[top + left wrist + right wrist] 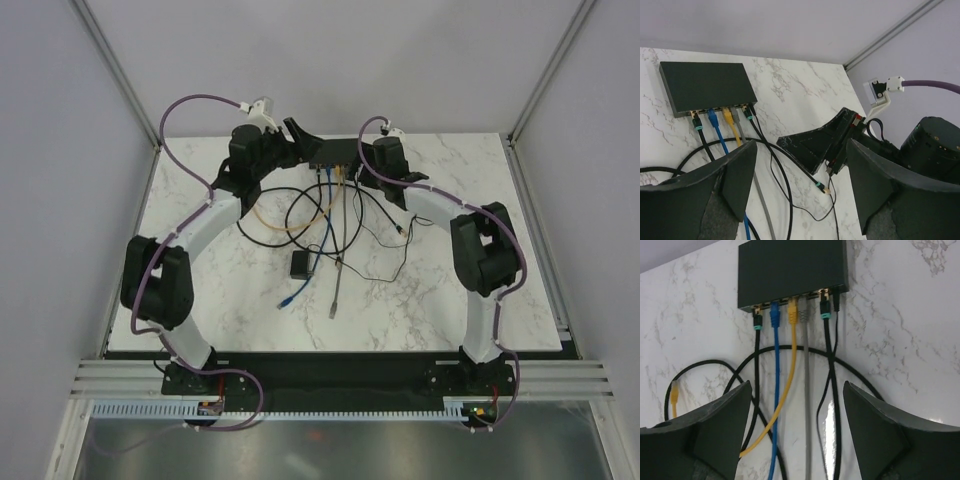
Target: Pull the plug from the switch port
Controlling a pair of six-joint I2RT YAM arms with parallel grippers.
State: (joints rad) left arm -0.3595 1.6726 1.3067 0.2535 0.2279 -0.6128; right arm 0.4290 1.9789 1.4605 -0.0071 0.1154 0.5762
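Note:
The switch (335,151) is a flat black box at the back of the marble table, sockets facing the near side. It also shows in the left wrist view (705,86) and the right wrist view (792,272). Several plugs sit in its ports: black with a teal band (757,321), blue (774,315), yellow (792,313), grey (803,315), another black with teal (824,308) and a thin black one (836,301). My right gripper (797,407) is open above the cables just in front of the ports, holding nothing. My left gripper (800,175) (300,138) is open and empty, left of the switch.
Cables loop over the table's middle. A smaller squarish black block (302,264) lies among them, with a loose blue plug (285,299) and a grey cable end (333,310) nearer the front. A loose black plug (823,188) lies to the right of the right gripper's fingers and nearer the front.

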